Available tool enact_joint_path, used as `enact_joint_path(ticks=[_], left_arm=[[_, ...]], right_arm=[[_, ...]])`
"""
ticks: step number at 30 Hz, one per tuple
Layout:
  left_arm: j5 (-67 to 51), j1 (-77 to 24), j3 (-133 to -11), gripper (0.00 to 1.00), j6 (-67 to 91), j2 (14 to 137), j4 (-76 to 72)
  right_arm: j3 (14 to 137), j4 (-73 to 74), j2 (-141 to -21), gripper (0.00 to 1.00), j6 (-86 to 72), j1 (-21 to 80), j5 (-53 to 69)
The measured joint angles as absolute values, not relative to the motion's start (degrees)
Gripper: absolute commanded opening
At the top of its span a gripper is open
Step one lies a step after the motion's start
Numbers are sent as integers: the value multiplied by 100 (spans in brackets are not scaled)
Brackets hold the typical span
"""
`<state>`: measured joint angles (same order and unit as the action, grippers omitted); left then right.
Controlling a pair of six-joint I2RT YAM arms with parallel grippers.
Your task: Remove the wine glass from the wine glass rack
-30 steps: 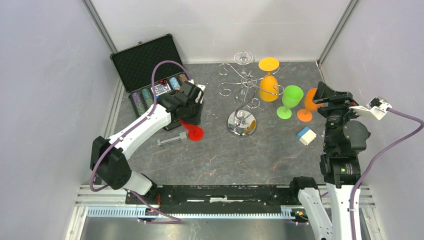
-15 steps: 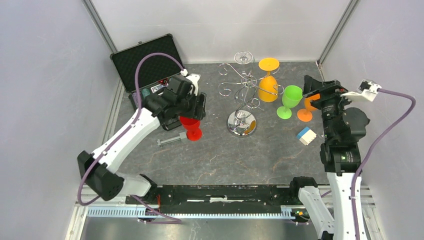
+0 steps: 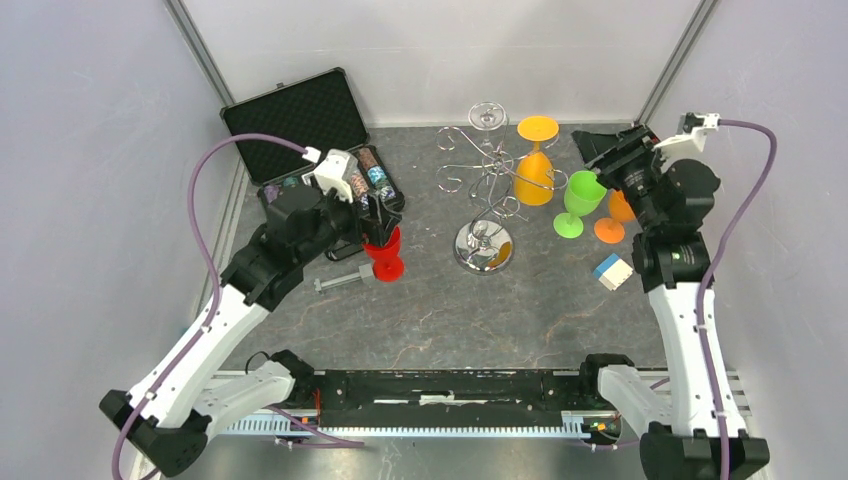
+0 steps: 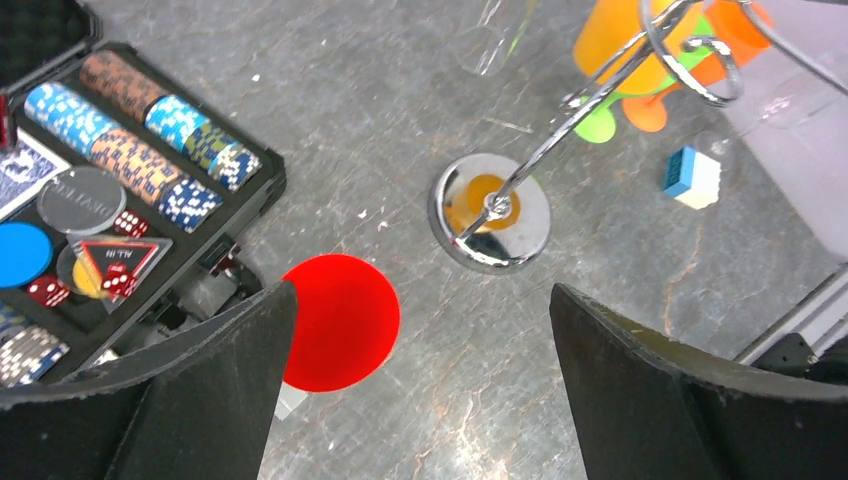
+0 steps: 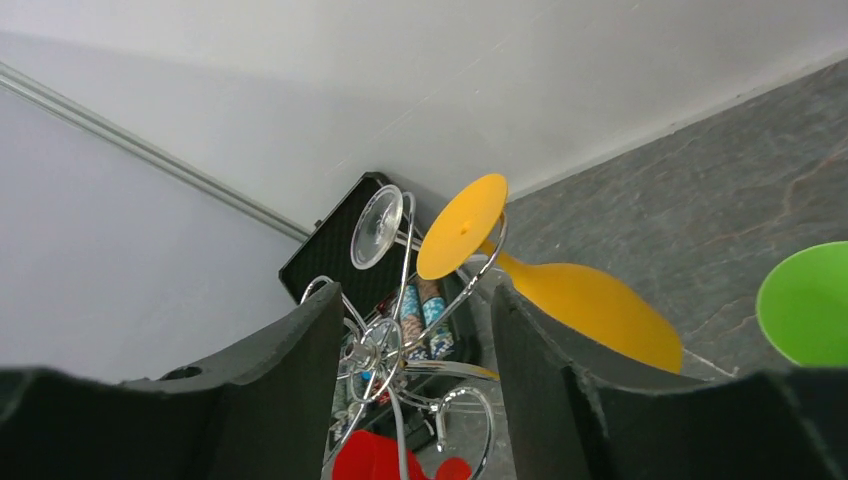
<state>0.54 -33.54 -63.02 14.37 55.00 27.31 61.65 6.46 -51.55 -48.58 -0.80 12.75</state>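
Left gripper (image 4: 420, 300) jaws wide, empty, above red wine glass (image 4: 335, 322) standing beside poker chip case (image 3: 300, 125). Right gripper (image 5: 418, 292) parted, empty. Yellow wine glass (image 5: 580, 305) apparently hangs inverted on wine glass rack (image 3: 483, 246).

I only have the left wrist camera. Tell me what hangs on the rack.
Observer: A yellow-orange glass hangs by its foot from a hook of the rack, on the right arm's side.
Operator: Report where the right gripper is.
Observer: The right gripper points at that glass from the right, jaws apart, nothing between them.
Operator: Name anything else up there.
Observer: A clear glass hangs by its foot at the back of the rack.
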Motion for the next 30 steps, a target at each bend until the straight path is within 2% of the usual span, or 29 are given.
enact_joint_path(ticks=[5,15,20,30], left_arm=[[-156,-3354,-5804,100,1415,4945,2062],[-263,-3354,-5513,100,1406,4687,1546],[-239,-3354,-5500,100,1406,4687,1525],[10,-3350,-5496,100,1409,4687,1527]], right_arm=[[6377,510,-5769,45,-5365,-80,1664],[6429,456,-6276,42,-5846,-80,1859],[6683,499,-6495,32,-5804,-80,1776],[6997,884,-6938,34,-5618,-47,1562]])
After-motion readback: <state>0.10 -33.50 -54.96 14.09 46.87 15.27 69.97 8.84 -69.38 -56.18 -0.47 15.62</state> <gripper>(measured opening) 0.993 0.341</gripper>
